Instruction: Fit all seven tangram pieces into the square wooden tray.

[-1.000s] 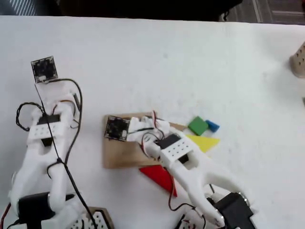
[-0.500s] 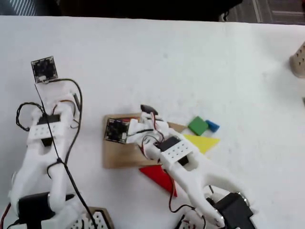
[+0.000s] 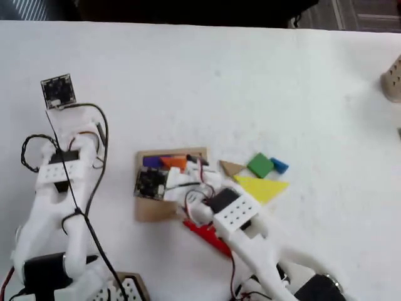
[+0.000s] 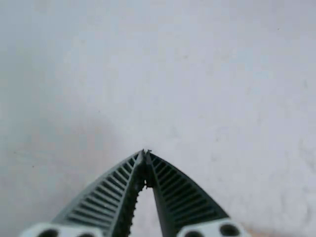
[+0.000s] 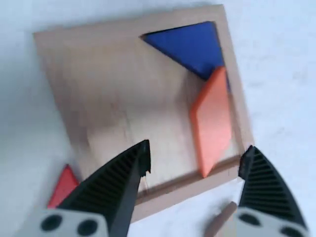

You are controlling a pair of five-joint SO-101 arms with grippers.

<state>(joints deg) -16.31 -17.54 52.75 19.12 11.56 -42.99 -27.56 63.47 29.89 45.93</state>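
Right fingers (image 5: 116,185) wide apart above wooden tray (image 5: 108,108)

A white bench (image 3: 250,81) takes up nearly the whole high view, its top slightly mottled and grainy, with faint specks scattered over it. In the left wrist view the same pale surface looks evenly lit and a little shadowed toward the left of the frame.

Along the top edge of the high view runs a dark band (image 3: 188,9) beyond the far edge of the bench. In the upper left corner a small patch of pale slanted stripes (image 3: 25,9) shows. In the upper right corner lies a grey area (image 3: 360,14) crossed by thin light lines.

At the right edge, in the upper half, a tan object dotted with small holes (image 3: 393,78) stands on the bench, cut off by the frame.
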